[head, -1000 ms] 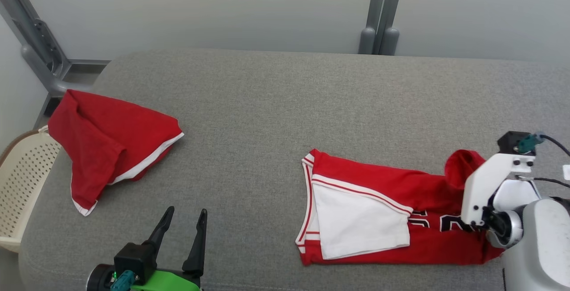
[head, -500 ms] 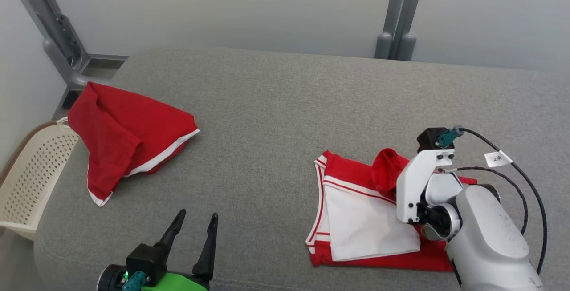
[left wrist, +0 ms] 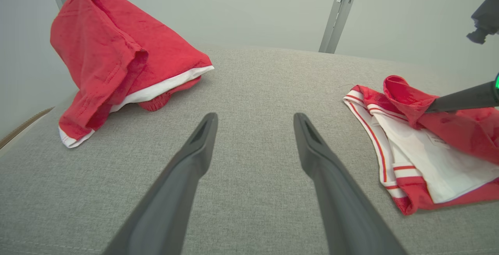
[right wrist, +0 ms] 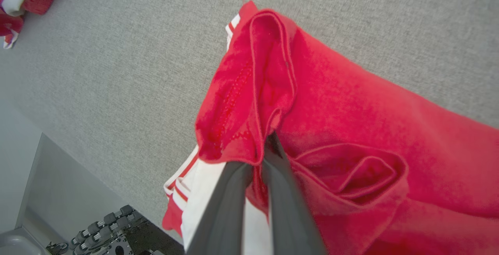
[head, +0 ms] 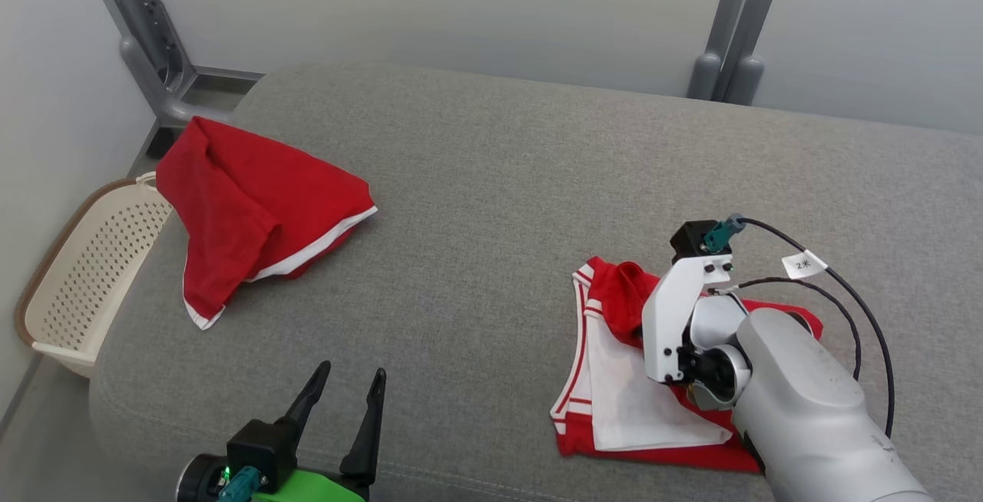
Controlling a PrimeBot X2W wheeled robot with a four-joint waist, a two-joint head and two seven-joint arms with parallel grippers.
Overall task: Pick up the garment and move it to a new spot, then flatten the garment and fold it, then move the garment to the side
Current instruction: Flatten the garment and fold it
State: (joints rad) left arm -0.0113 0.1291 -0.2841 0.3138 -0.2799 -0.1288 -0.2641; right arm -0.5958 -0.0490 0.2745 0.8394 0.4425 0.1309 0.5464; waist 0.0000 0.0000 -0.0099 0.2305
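Right tool (right wrist: 259,157): jaws pinched narrow on a red edge of the jersey (head: 645,402), which is lifted and doubled over the white panel. The jersey lies on the grey worktop (head: 476,203), well right of the red shirt (head: 246,218). Left tool (head: 351,371): wide, empty, nearer the shirt than the jersey is.

Judgement: fold in hand. Carry the edge low toward the hem facing the shirt. Align the trims and release only once the cloth lies flat, otherwise bunching is likely.

looks like a robot lab or test cell: bare pale partition walls (head: 461,11) on grey metal posts (head: 729,26), grey fabric-covered padded bench (head: 499,179) as the work surface, cream perforated laundry basket (head: 84,272) at its end, tagged cable (head: 802,262) running loose, red garment (head: 637,410) laid on the bench
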